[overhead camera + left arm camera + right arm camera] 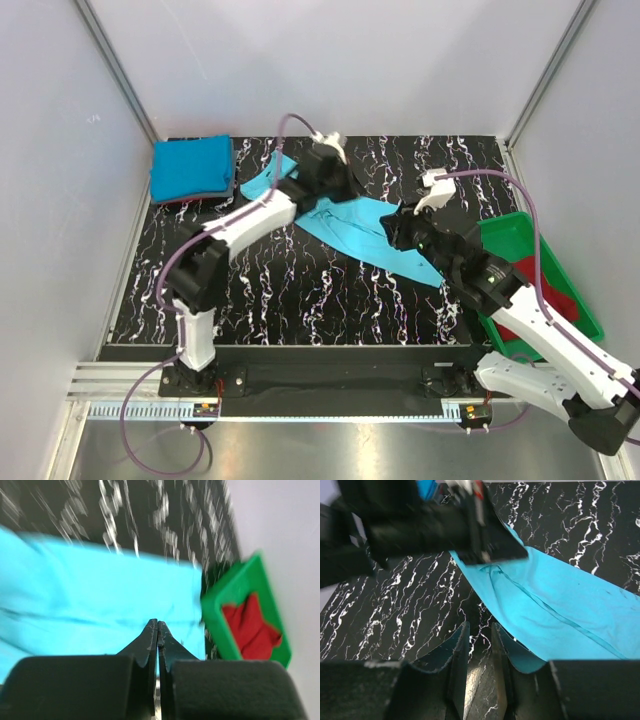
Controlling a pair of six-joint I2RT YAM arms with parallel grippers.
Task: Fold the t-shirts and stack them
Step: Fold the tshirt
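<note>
A light turquoise t-shirt (355, 228) lies spread diagonally on the black marbled table (280, 300). My left gripper (322, 180) hovers over its back-left part. In the left wrist view the left gripper (157, 622) is shut, with nothing visible between the tips, and the shirt (100, 600) lies below, blurred. My right gripper (395, 228) is at the shirt's right part. In the right wrist view the right gripper (480, 626) stands narrowly open over bare table at the shirt's (560, 610) near edge. A folded deeper blue shirt (192, 168) tops a stack at the back left. Dark red shirts (545, 295) lie in the tray.
The green plastic tray (510, 228) stands at the right edge, under my right arm; it also shows in the left wrist view (220, 612) with a red shirt (250, 627) inside. My left arm (420, 525) crosses the top of the right wrist view. White walls enclose the table.
</note>
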